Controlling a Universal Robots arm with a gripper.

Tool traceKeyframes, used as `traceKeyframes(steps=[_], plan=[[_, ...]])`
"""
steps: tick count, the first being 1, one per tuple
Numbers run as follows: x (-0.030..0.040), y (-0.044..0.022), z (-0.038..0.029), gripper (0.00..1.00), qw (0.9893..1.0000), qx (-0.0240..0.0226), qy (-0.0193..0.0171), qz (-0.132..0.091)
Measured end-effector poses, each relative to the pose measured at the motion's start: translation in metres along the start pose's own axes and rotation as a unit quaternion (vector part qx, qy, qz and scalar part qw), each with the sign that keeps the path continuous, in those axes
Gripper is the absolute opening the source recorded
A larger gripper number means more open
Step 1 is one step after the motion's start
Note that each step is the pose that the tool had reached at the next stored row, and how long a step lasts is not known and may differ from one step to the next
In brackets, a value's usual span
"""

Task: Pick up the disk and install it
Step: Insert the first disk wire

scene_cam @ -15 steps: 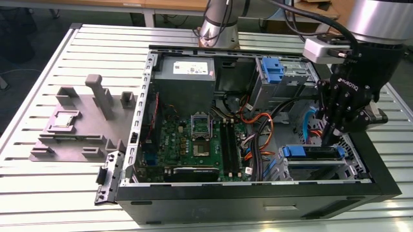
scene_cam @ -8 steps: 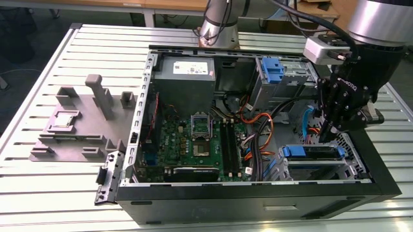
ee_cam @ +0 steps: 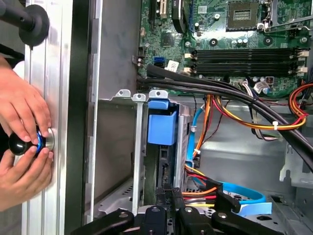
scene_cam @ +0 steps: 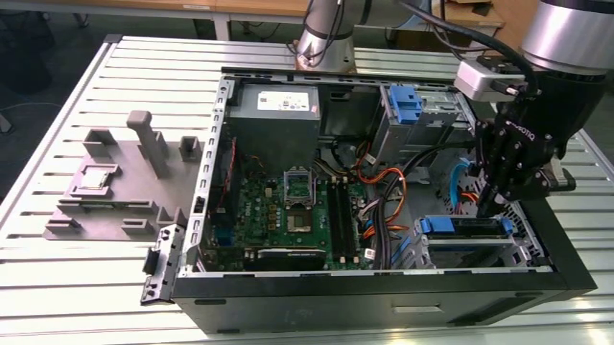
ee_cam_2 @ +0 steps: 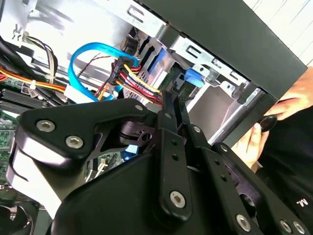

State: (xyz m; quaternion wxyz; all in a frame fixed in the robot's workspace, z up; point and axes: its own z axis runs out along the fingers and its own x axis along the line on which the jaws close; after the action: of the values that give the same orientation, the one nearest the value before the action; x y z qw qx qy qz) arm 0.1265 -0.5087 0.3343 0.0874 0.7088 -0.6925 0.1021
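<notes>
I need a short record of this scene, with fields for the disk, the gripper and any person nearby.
disk: flat silver-grey hard drive with blue rails, lying in a bay of the open black computer case, at the exterior view's right
gripper: black gripper hangs inside the case, close above the disk
person: a hand on a small black knob beside the case
support: slatted metal table
</notes>
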Motion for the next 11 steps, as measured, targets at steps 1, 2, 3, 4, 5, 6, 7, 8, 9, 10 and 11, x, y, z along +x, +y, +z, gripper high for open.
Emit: traceKeyframes(steps=[1, 2, 3, 4, 5, 6, 7, 8, 9, 10, 11], plan=[[0.0009, 0.0, 0.0003, 0.16, 1.0, -0.0006, 0.0, 0.002], [0.0017, 0.0, 0.0005, 0.16, 1.0, -0.0015, 0.0001, 0.005], [0.0021, 0.0, 0.0008, 0.16, 0.9999, -0.0028, 0.0002, 0.01], [0.0021, 0.0, 0.001, 0.16, 0.9999, -0.0042, 0.0002, 0.015], [0.002, 0.0, 0.0012, 0.16, 0.9998, -0.0057, 0.0004, 0.021], [0.002, 0.0001, 0.0015, 0.16, 0.9996, -0.0071, 0.0005, 0.026], [0.0019, 0.0001, 0.0018, 0.16, 0.9995, -0.0082, 0.0003, 0.03], [0.0018, -0.0001, 0.0022, 0.16, 0.9995, -0.0088, -0.0003, 0.032], [0.0018, -0.0006, 0.0024, 0.16, 0.9994, -0.009, -0.0014, 0.033], [0.002, -0.0015, 0.0027, 0.16, 0.9994, -0.0092, -0.0037, 0.033], [0.0023, -0.0024, 0.0028, 0.16, 0.9994, -0.0093, -0.0071, 0.033]])
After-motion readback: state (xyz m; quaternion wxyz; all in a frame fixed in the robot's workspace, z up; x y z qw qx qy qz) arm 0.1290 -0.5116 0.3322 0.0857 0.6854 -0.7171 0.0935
